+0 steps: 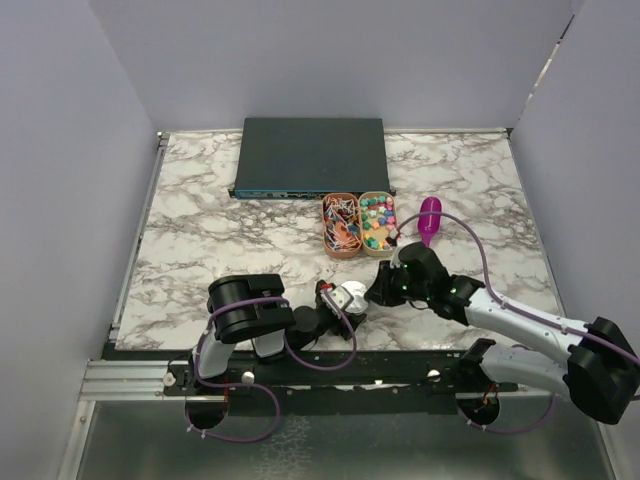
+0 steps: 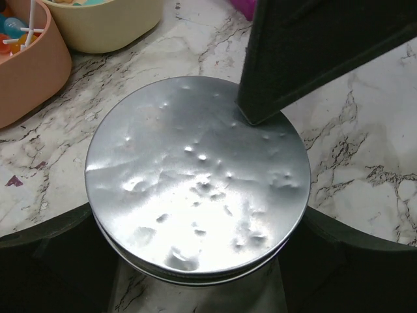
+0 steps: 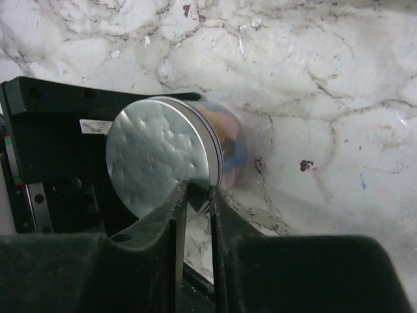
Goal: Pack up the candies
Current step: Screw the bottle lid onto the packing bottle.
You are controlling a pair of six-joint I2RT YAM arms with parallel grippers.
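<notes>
Marble tabletop [image 1: 200,220], read left to right.

Near edge, about the middle: left pincer [image 1: 342,302] spread wide, one finger on each side of a clear jar [image 3: 228,147], gripping its body. The jar wears a dented silver lid [image 2: 195,176] with no print on it. Through the jar wall show blurred coloured shapes, blue, pink and yellow, most likely candies [image 3: 229,140].

Far edge, left of middle to middle: dark flat box [image 1: 310,155]. A strip along its front face carries small bluish marks, too small to read.

Just in front of the box's right end: salmon tub [image 2: 32,78] holding thin white sticks and small coloured bits. I cannot tell what they are.

Touching its right side: cream tub [image 2: 104,29], filled with small sweets in pink, yellow, green, blue and orange.

Right of the jar, near edge: right pincer [image 3: 197,192], fingers drawn close together at the rim of the lid.

Right of the cream tub, just beside it: purple scoop [image 1: 430,217] lying on the marble.
</notes>
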